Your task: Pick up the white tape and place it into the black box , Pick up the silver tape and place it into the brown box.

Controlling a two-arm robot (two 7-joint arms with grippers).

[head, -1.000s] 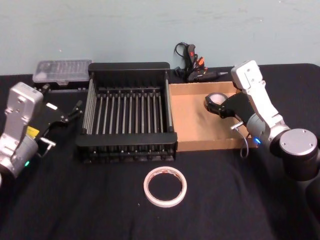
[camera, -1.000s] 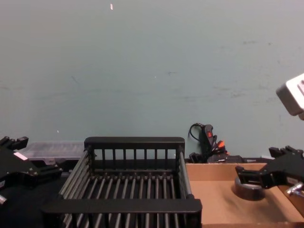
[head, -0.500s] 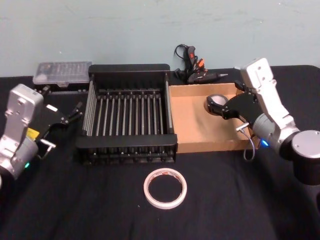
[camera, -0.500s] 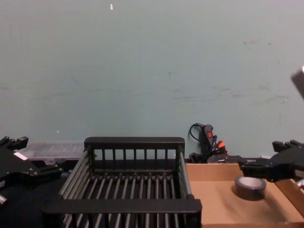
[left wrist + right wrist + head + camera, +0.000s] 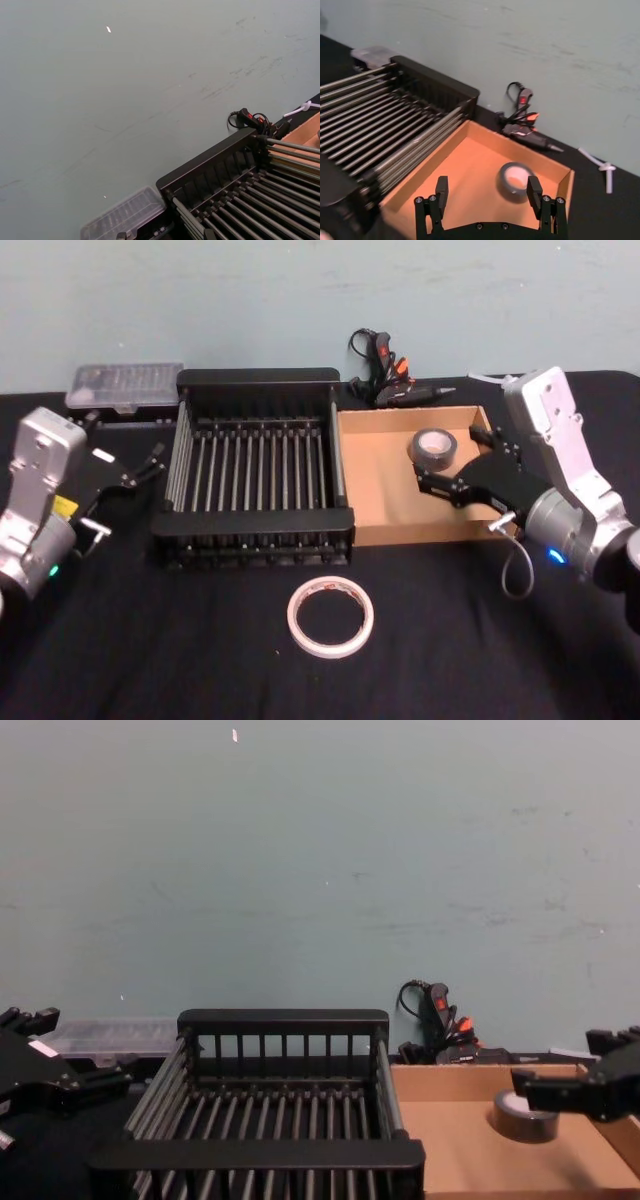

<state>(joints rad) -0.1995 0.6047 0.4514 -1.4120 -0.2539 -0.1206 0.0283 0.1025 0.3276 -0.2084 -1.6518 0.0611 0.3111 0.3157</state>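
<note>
The right gripper (image 5: 452,462) hangs at centre right of the head view, over the right part of the brown box (image 5: 385,520), its fingers spread wide and holding nothing; in the right wrist view the two fingertips (image 5: 441,186) stand apart near the lower edge with the silver tape showing between them, next to the right one. Just beyond them the silver tape (image 5: 433,448) lies flat on the box floor near the far right corner, apart from the fingers and close to the back wall. The rest of that floor is bare. To the left, touching the cardboard's side, the black box (image 5: 255,530) holds nothing on its slatted bottom. The white tape (image 5: 330,614) lies flat on the black cloth at lower centre of the head view, in front of the crate with clear cloth all around; the chest view, looking lower, cuts off before it. The left gripper (image 5: 150,462) rests at the left edge beside the crate, fingers wide open. There are two rolls and two boxes. A hot glue gun (image 5: 385,375) lies behind the boxes at the wall, and a clear plastic case (image 5: 125,383) behind the crate at upper left.
</note>
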